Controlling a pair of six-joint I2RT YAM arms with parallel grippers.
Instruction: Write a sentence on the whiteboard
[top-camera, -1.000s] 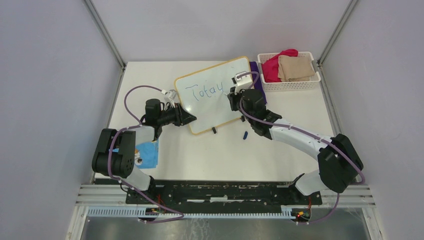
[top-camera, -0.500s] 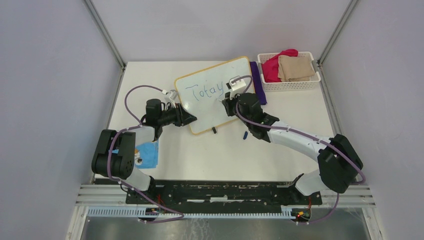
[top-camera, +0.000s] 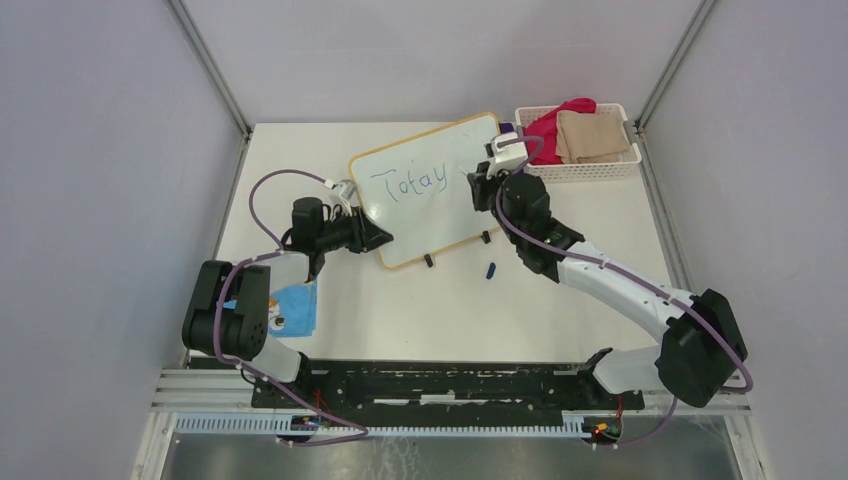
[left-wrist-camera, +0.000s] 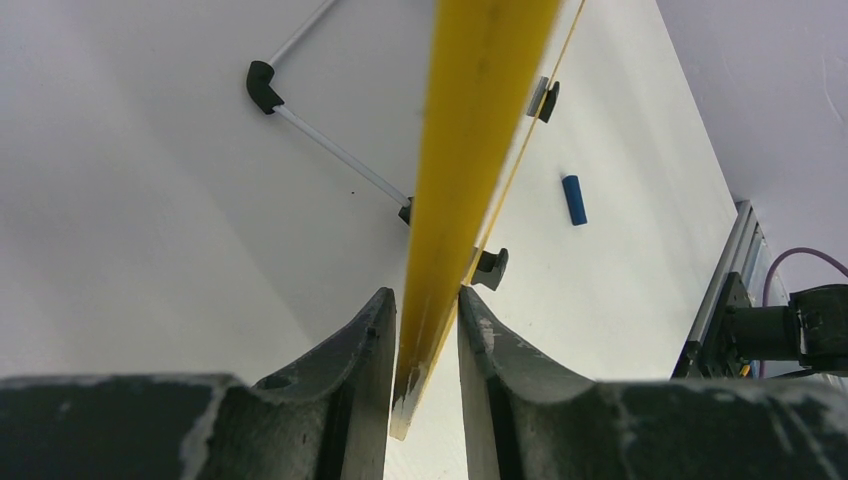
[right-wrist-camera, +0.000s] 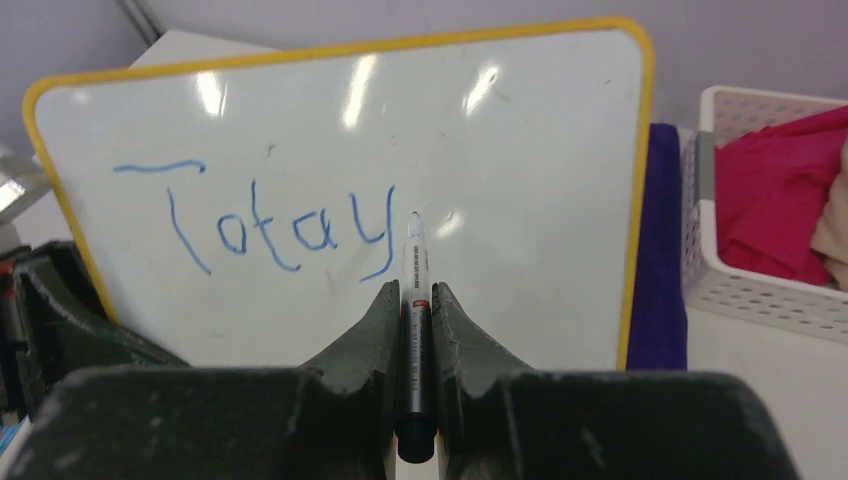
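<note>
Pinching the whiteboard (top-camera: 440, 215) edge, left gripper (left-wrist-camera: 427, 305) props it tilted at the table's far middle, steadying it for writing. Right gripper (right-wrist-camera: 417, 325) clamps the marker (right-wrist-camera: 416, 290), tip just past the sentence (right-wrist-camera: 270, 235), "Totay" so far; touching, cannot tell.

Overhead view looks down from behind; both close wrist views share the whiteboard (top-camera: 440, 212)

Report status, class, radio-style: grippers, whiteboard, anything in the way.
Left gripper shut on whiteboard edge. Right gripper shut on marker, tip near the board. Sentence reads "Totay", unfinished. Blue cap on table, clear of the board.
</note>
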